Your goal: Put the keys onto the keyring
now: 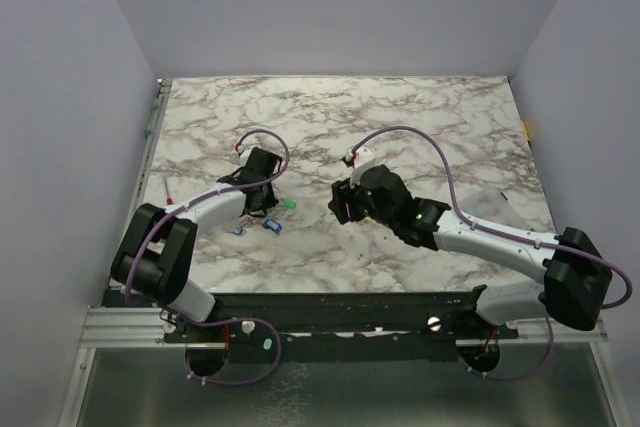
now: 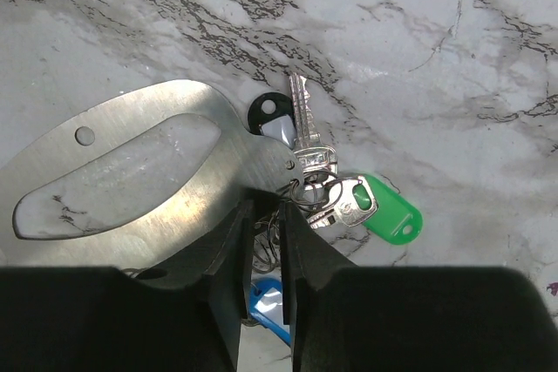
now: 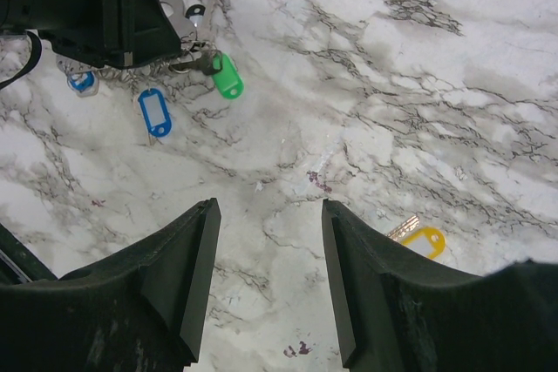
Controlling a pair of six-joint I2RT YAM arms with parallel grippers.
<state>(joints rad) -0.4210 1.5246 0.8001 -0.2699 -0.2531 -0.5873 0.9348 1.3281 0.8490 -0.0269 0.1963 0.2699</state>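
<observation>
In the left wrist view, my left gripper (image 2: 267, 212) has its jaws drawn close together on the thin wire keyring (image 2: 266, 241). On the ring hang silver keys (image 2: 318, 176), a black tag (image 2: 268, 111), a green tag (image 2: 394, 213) and a flat steel plate (image 2: 131, 172). A blue tag (image 2: 268, 300) lies on the marble under the jaws. From above, the left gripper (image 1: 262, 199) sits over this bunch, with the green tag (image 1: 290, 205) beside it. My right gripper (image 3: 270, 276) hovers open over bare marble. A yellow-tagged key (image 3: 423, 240) lies just to its right.
A loose blue tag (image 3: 154, 112) and another blue tag (image 3: 81, 81) lie near the left gripper, both also seen from above as blue tags (image 1: 271, 225) (image 1: 238, 231). A thin red-tipped stick (image 1: 168, 192) lies at the table's left edge. Walls enclose three sides.
</observation>
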